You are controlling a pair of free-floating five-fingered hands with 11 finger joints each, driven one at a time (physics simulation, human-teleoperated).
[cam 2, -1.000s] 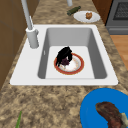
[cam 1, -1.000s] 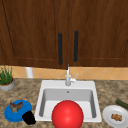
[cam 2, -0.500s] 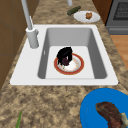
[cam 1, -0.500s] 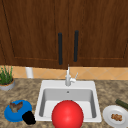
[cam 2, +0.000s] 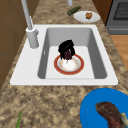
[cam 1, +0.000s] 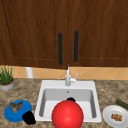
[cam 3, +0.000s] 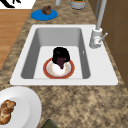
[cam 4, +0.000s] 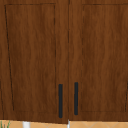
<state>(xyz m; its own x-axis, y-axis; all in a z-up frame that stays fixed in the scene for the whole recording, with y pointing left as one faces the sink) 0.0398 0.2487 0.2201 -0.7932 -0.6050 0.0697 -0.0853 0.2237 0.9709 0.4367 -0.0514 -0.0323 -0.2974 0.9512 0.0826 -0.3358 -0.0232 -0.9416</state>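
Note:
A red-rimmed dish with a white inside [cam 2: 69, 64] lies flat on the sink floor. From the front it is hidden behind a red round shape [cam 1: 67, 114]. My right hand [cam 2: 66, 48] hangs just above the dish, over its middle; the right side view shows that hand [cam 3: 60, 56] too, and from the front it [cam 1: 71, 99] peeks out behind the red shape. My left hand [cam 1: 28, 117] floats at the counter's front left, beside a blue plate [cam 1: 17, 111] that carries a brown piece of meat.
The white sink [cam 1: 41, 100] has a faucet [cam 1: 68, 78] at its back. A white plate with a bit of food [cam 1: 116, 116] and a dark green vegetable [cam 1: 122, 103] lie on the right counter. A potted plant [cam 1: 6, 80] stands far left. Closed wooden cabinet doors [cam 4: 60, 100] hang above.

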